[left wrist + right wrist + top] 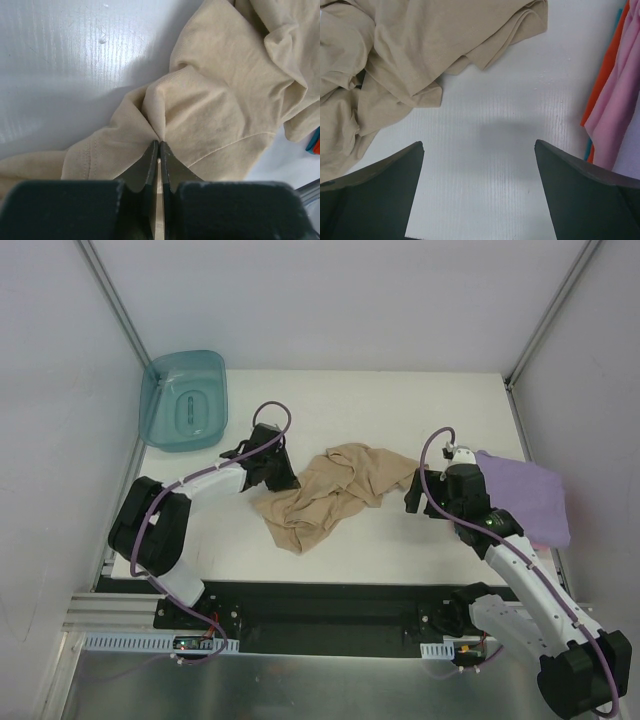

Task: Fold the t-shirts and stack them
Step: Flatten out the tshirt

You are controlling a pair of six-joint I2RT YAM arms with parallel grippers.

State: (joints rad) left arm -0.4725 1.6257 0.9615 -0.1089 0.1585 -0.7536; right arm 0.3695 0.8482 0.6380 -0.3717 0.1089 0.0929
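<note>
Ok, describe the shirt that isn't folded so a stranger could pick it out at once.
Near the middle of the white table lies the tan t-shirt, its left edge pinched in the left gripper. Unlike the lavender t-shirt folded flat at the table's right edge, it is a rumpled beige heap.

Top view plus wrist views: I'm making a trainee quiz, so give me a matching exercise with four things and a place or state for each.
Things:
1 left gripper
2 right gripper
3 purple shirt
4 tub

Place or state:
a folded, at the right edge
b open, holding nothing
c far left corner
d shut on the tan shirt

Pairs: 1-d, 2-b, 3-a, 4-c
</note>
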